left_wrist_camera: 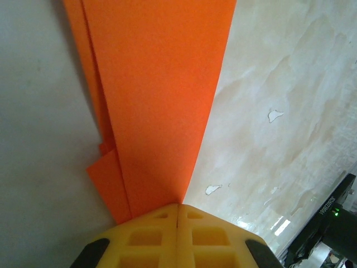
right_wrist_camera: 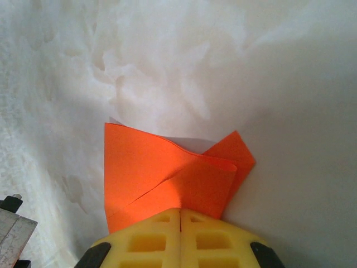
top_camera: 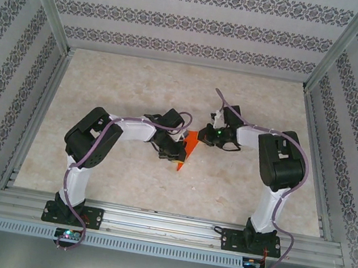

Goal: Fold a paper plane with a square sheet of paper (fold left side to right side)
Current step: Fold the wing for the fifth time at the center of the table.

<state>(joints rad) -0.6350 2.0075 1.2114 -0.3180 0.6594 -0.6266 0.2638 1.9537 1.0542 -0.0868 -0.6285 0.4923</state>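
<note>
The table [top_camera: 124, 173] is pale and mottled, and it carries the work directly. I find no tray, box or bin to report on.

Both arms reach inward and meet near mid-table, the left arm [top_camera: 106, 137] bent low and the right arm [top_camera: 277, 165] opposite it.

The orange sheet [top_camera: 188, 151] sits between them, already doubled. The left wrist view shows stacked layers with offset edges [left_wrist_camera: 156, 100]. The right wrist view shows a buckled, curling corner [right_wrist_camera: 150, 162].

The left claw [left_wrist_camera: 178, 209] has its yellow fingers pressed together, and by my reading it pinches the sheet's near end. The right claw [right_wrist_camera: 180, 212] is likewise pressed together and pinches the crumpled corner.

Judgement: the left-over-right fold is in hand and only partly made (the layers are not yet flush). The next move calls for keeping the left claw still while the right one pulls back. The buckle at the right grip should be flattened before any crease is pressed. I see a risk of a skewed crease if either grip slips.
</note>
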